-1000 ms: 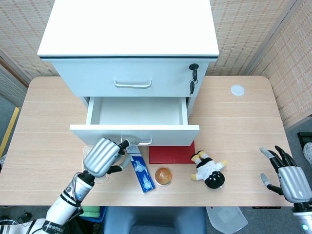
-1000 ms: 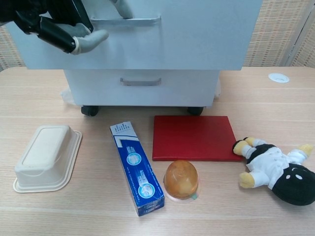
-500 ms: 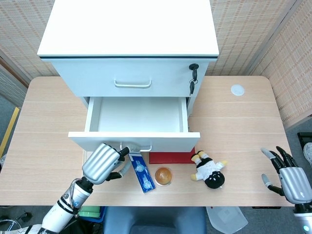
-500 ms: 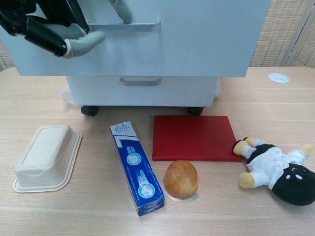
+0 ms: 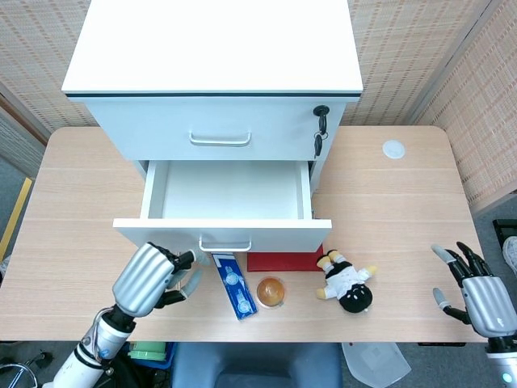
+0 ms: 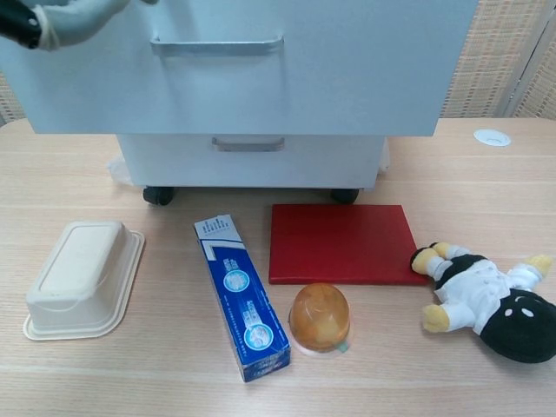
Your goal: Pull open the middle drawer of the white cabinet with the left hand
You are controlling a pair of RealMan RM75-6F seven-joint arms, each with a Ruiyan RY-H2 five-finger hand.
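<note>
The white cabinet [image 5: 214, 48] stands at the back of the table. Its middle drawer [image 5: 275, 233] is pulled out, and the inside [image 5: 226, 190] is bare. The drawer's handle [image 5: 224, 245] hangs free with nothing on it. My left hand [image 5: 149, 276] is to the left of the handle, apart from it and holding nothing, with its fingers loosely apart. In the chest view the drawer front [image 6: 347, 61] fills the top, and only the left hand's fingers [image 6: 61, 19] show at the top left corner. My right hand [image 5: 477, 295] is open at the table's right front edge.
Partly under the open drawer lie a blue toothpaste box [image 6: 243, 300] and a red book [image 6: 343, 243], and in front of it an orange jelly cup [image 6: 320, 317] and a plush toy [image 6: 486, 300]. A beige container [image 6: 82, 274] sits upside down at front left. Keys [image 5: 321, 121] hang from the top drawer's lock.
The drawer came out a little further, then my left hand let go of the handle and moved left and up, away from it. The right hand has not moved.
</note>
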